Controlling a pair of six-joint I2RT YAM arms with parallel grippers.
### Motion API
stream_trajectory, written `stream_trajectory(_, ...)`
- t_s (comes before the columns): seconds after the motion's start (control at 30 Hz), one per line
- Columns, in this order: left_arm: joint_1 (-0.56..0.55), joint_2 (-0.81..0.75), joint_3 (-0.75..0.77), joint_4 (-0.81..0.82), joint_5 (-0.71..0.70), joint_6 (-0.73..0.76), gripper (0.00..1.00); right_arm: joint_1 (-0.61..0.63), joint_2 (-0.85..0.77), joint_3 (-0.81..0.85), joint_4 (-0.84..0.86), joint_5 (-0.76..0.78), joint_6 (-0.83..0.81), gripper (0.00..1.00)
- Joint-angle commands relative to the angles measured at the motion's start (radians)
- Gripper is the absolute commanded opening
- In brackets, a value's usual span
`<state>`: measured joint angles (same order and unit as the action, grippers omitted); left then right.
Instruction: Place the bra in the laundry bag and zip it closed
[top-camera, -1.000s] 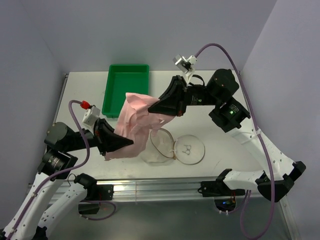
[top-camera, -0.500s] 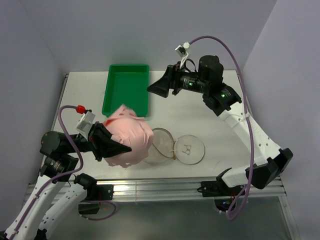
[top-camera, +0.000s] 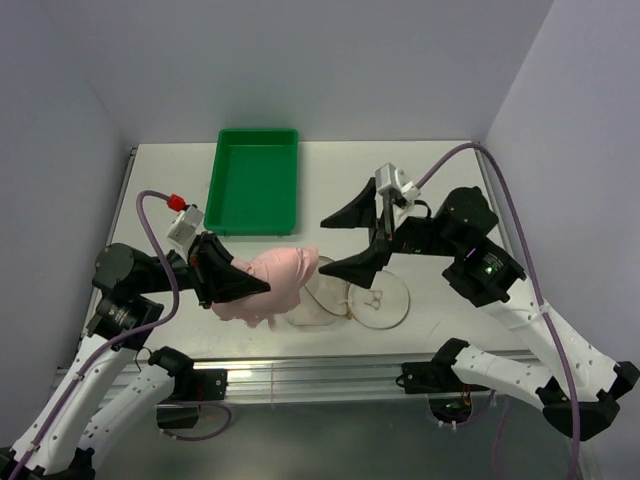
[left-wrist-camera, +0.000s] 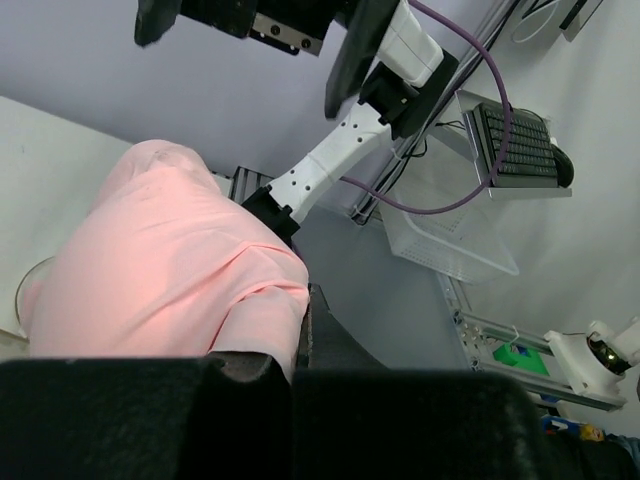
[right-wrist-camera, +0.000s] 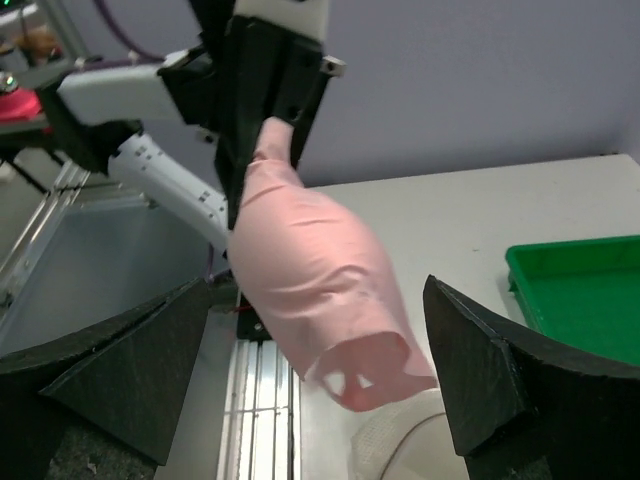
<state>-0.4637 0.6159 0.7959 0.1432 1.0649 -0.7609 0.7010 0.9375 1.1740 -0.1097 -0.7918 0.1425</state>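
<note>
Left end effector (top-camera: 262, 287): clamped on bra (top-camera: 290, 273).
Right end effector (top-camera: 324, 247): jaws spread wide.
Laundry bag (top-camera: 380, 298): laid open on worktop (top-camera: 340, 170).

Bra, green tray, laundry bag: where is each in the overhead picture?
bra (top-camera: 278, 283), top view, bunched pink middle.
green tray (top-camera: 252, 190), top view, bare floor.
laundry bag (top-camera: 392, 303), top view, right flat half.

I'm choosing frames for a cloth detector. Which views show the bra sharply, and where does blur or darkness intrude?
Top external: evenly lit, the bra sharp, shadows soft. Left wrist: the bra close and soft-edged, dark blurred left fingers filling the bottom. Right wrist: the bra fairly sharp, dark right fingers blurred in both lower corners.
</note>
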Motion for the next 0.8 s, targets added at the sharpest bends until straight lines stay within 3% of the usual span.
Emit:
stream_trajectory(0.0,-0.001,0.005,0.039,0.024,0.009,-0.001,0.0,0.063,0.03,-0.022,0.037,0.025,-0.129,0.96)
stream_trajectory(0.2,-0.016,0.031,0.035,0.042,0.043,-0.003,0.0,0.117,0.087,-0.013,0.099,0.029,-0.132,1.0)
stream_trajectory(0.37,-0.042,0.056,0.032,0.042,0.043,0.023,0.0,0.178,0.168,0.044,0.03,0.092,-0.192,1.0)
stream_trajectory(0.77,-0.059,0.077,0.1,-0.077,0.021,0.158,0.0,0.203,0.21,0.01,-0.001,0.02,-0.184,1.0)
